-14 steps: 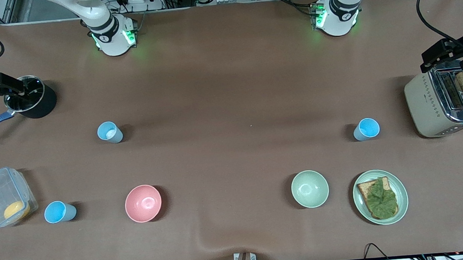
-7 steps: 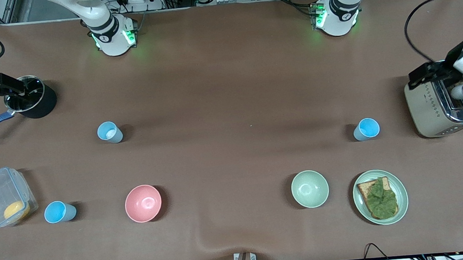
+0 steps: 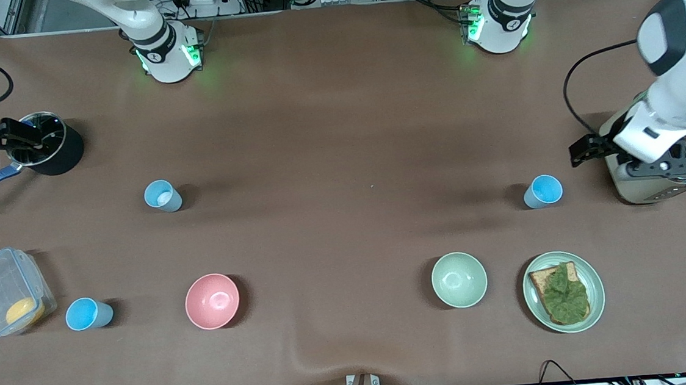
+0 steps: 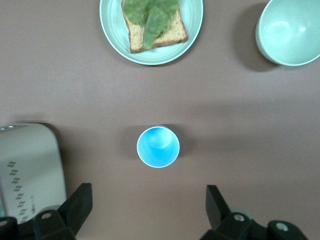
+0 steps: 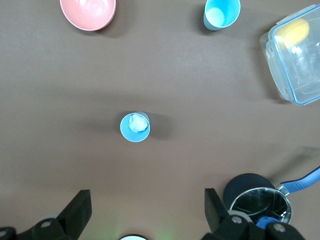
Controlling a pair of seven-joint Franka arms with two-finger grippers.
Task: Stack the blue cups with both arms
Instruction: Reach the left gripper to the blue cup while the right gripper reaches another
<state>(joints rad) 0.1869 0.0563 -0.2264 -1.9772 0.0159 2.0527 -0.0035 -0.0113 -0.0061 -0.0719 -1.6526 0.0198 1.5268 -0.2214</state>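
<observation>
At the worktop's left-arm end, an upright blue cup (image 4: 158, 146) is seen just below the left end effector (image 4: 145, 210), fingers apart, while the right end effector (image 5: 145, 212), likewise spread, is held over another cup (image 5: 135, 127).

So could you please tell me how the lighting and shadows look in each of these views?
Front view: even overhead light, with a soft shadow beside each blue cup and green glow at the arm bases. Left wrist view: a bright highlight inside the pale green bowl, the cup there sharp. Right wrist view: the pot rim glints, and shadows stay faint.
</observation>
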